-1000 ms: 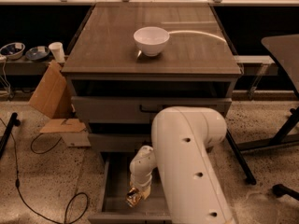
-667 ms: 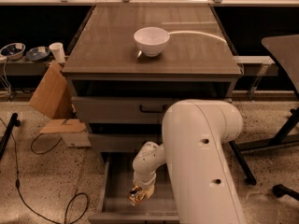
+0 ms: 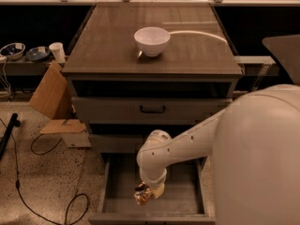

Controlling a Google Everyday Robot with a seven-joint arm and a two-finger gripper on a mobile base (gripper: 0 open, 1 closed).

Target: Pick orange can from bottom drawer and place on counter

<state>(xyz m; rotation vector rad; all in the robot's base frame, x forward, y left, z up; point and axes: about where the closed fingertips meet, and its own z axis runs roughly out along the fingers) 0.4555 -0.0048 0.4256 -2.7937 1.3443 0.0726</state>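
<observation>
The bottom drawer [image 3: 183, 198] is pulled open at the foot of the cabinet. My gripper [image 3: 143, 193] reaches down over its front left part and is shut on the orange can [image 3: 139, 197], a small shiny copper can held well above the drawer floor. My white wrist [image 3: 152, 161] hangs right above it and hides most of the fingers. The counter [image 3: 108, 46] is the grey-brown top of the cabinet, far above the gripper.
A white bowl [image 3: 151, 40] stands on the counter's middle. Two closed drawer fronts [image 3: 152, 109] sit above the open drawer. My bulky white arm [image 3: 262, 158] fills the right foreground. Cardboard [image 3: 49, 90] and cables [image 3: 28, 182] lie on the floor at left.
My arm's big link has swung right and nearer the camera. The gripper and the can have risen a good way and shifted slightly right.
</observation>
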